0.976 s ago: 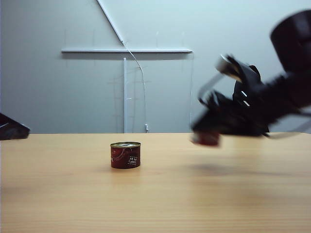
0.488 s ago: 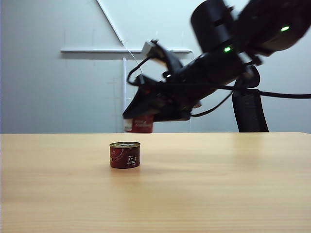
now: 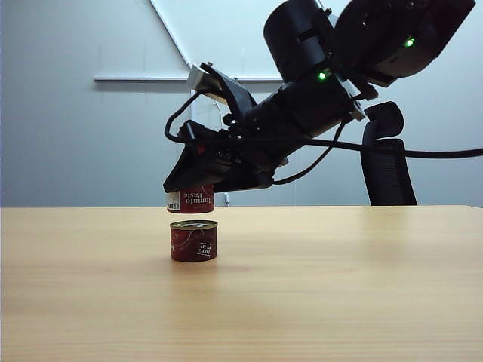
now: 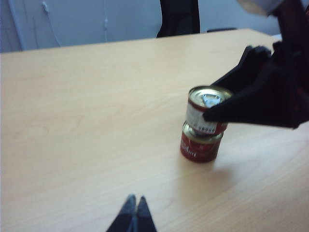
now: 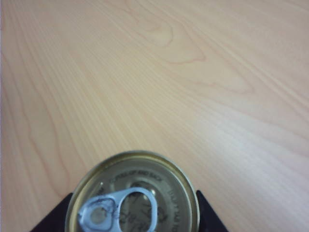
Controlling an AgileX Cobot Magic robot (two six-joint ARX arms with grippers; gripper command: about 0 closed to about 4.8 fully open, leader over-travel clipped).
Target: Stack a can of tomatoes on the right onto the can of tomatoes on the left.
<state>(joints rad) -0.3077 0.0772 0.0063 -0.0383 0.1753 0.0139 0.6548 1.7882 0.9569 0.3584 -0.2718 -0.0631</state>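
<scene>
Step in hand: the carry looks done and the placing is about to start; the right tool (image 3: 190,197) hangs over the left part of the surface (image 3: 339,286) with the carried can (image 3: 190,200) directly above the standing can (image 3: 194,240).
Right tool: its jaws are partly spread and closed on the carried can's sides, gripping near the top, pull-tab lid up.
Carried can: upright or close to it, a thin gap showing between its base and the lid below in the exterior view; from the left wrist view the two cans look almost in line, the carried can (image 4: 207,110) just above the standing can (image 4: 199,142).
Left tool: its tips (image 4: 134,212) are pressed together with nothing between them, low over bare wood, well apart from both cans.
Next move, as I judge it: a short straight drop, keeping the can level and centred, then let go only once rim meets lid.
Risk: a slight offset could leave it perched on the edge.
</scene>
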